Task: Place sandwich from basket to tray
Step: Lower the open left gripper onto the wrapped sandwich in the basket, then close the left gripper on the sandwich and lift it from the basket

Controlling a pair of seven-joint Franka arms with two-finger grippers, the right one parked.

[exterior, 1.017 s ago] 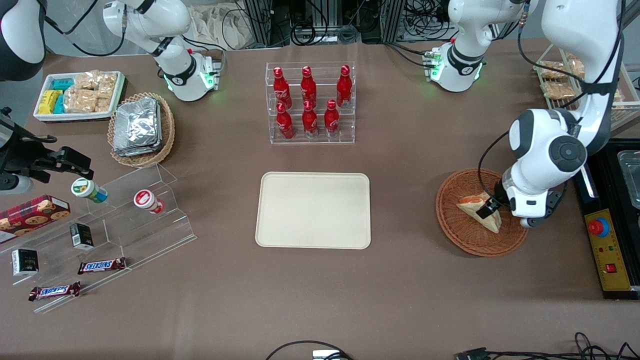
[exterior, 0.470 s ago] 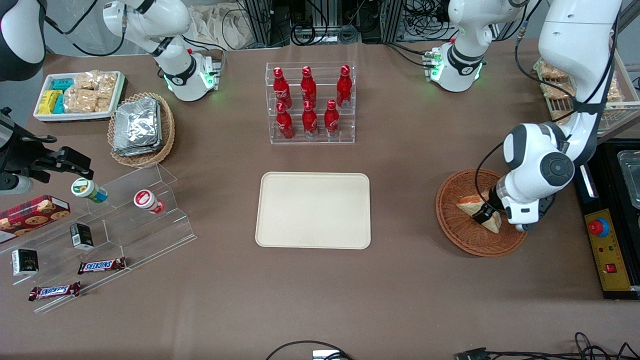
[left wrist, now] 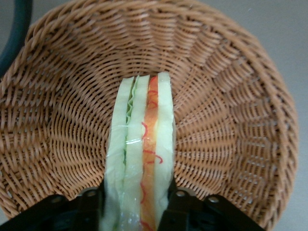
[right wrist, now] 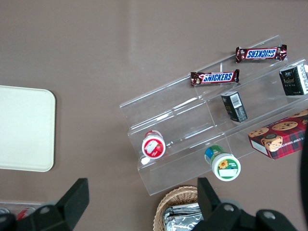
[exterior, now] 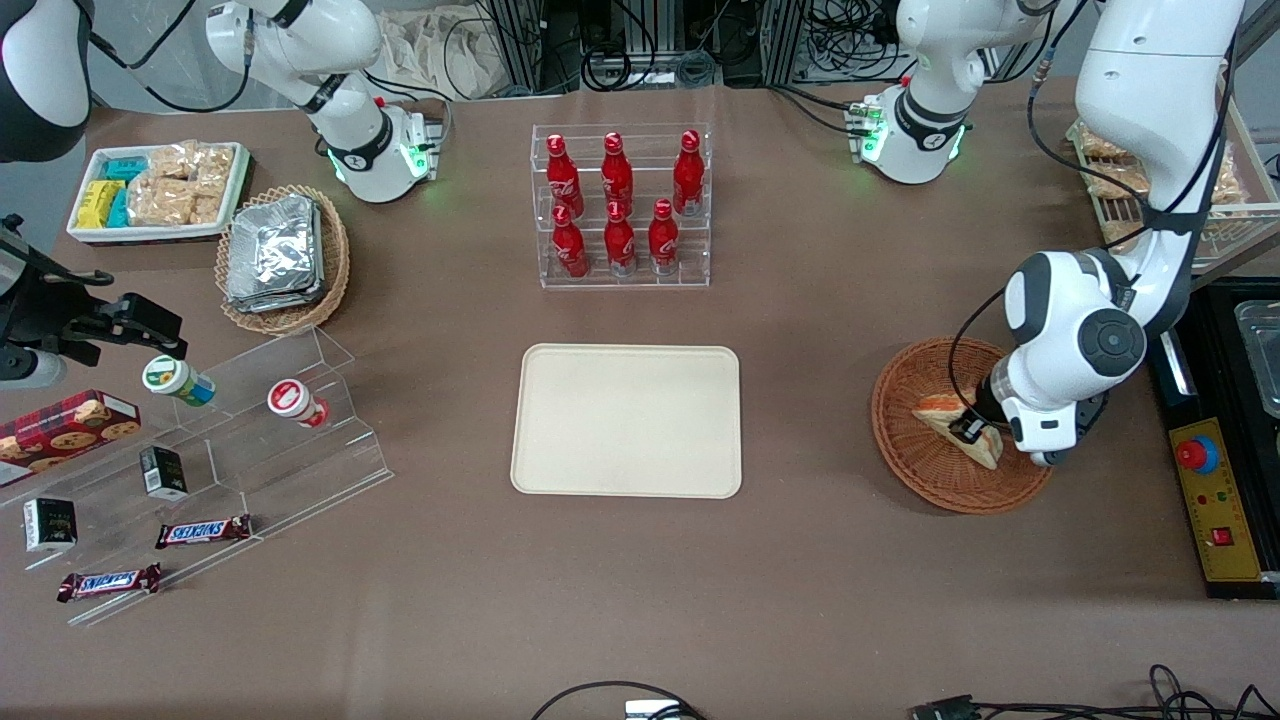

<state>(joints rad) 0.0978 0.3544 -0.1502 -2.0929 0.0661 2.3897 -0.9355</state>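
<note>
The left arm's gripper (exterior: 968, 430) is down inside the round reddish-brown wicker basket (exterior: 905, 445), which sits on the brown desk (exterior: 820, 330) toward the working arm's end. In the left wrist view the two black fingers (left wrist: 91, 204) stand one on each side of the sandwich (left wrist: 140, 149), pressed against its outer bread faces, so they are closed on it. The sandwich lies in the basket's bowl (a clear-wrapped wedge of pale bread, its cut edge showing green and orange-red filling). In the front view it reads as a pale triangle (exterior: 945, 412) partly covered by the gripper, and it seems to rest on the weave.

The cream-beige tray (exterior: 627, 420) lies flat near the middle of the desk, well apart from the basket, with nothing on it. Farther from the front camera than the tray stands a clear rack of red Coca-Cola bottles (exterior: 620, 205).
</note>
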